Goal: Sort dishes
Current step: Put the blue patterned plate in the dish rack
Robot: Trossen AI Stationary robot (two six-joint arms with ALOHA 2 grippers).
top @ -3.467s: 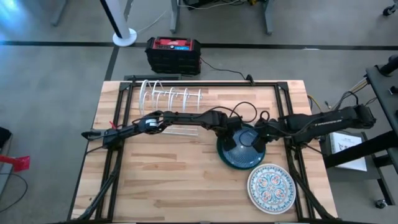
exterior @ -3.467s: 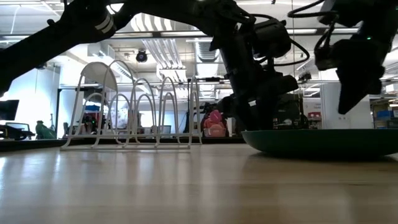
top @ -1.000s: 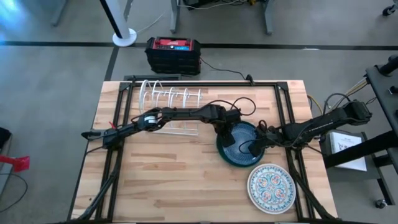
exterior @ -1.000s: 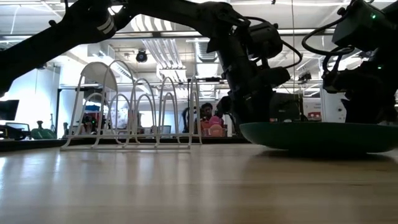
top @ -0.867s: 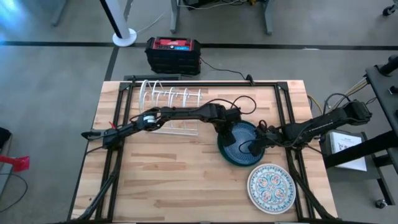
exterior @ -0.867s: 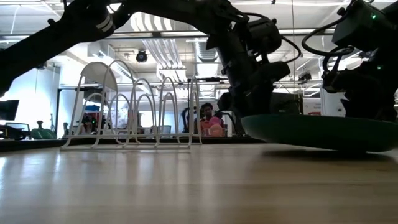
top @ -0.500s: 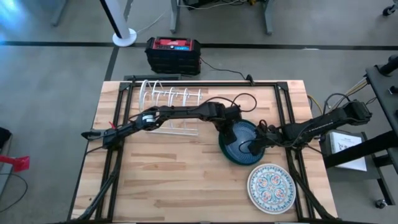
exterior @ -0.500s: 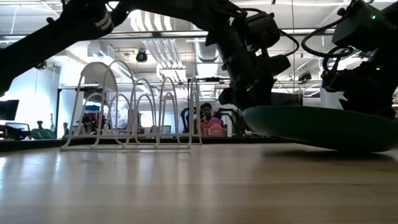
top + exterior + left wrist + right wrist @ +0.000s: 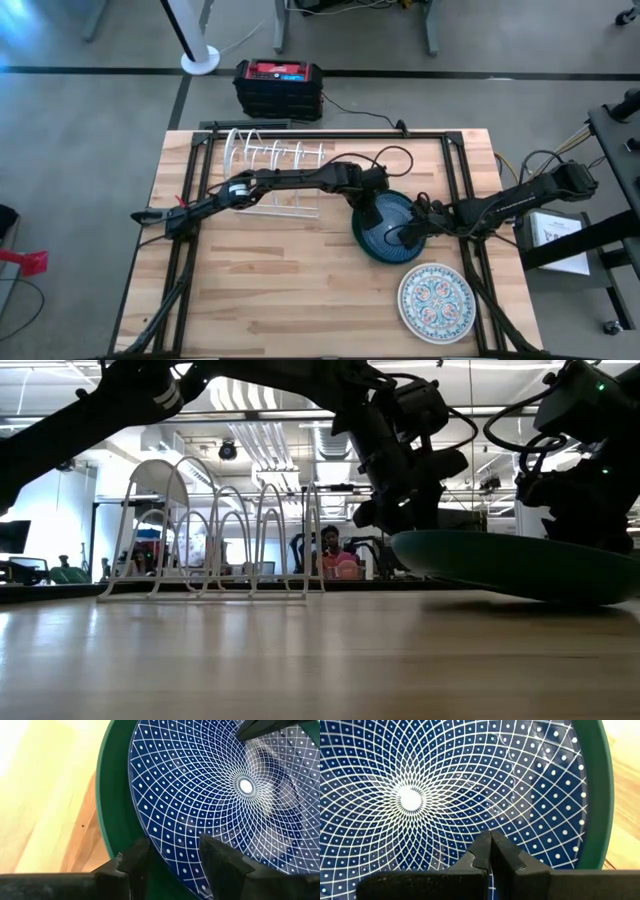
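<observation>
Two plates: you see a blue patterned plate (image 9: 388, 228) right of table centre and a floral plate (image 9: 436, 297) at its 5 o'clock, apart from it, flat near the table's front right corner.
Blue plate, wrist detail: your left wrist view shows what the overhead hides, a green rim (image 9: 112, 810) around a blue face (image 9: 220, 795) of white lattice and dots; whether that is one plate or a blue one nested in a green one, you cannot tell.
Left gripper (image 9: 172, 852): it sits at the plate's 10 o'clock edge, fingers (image 9: 137, 857) partly apart and straddling the rim, one outside and one on the blue face, not gripping it.
Tilt: only your low view shows it; the plate (image 9: 510, 565) is raised on the left gripper's side and slopes down toward the right arm (image 9: 590, 450).
Right gripper (image 9: 490, 851): it reaches in from 3 o'clock, fingers pressed fully together, holding nothing, tips on or just over the plate's inner face toward 4 o'clock.
Rack (image 9: 275, 160): white wire, empty, upright at 10 o'clock of the blue plate, near the table's (image 9: 270, 290) back edge.
Room behind: your low view alone shows a person (image 9: 335, 555) far beyond the table.
</observation>
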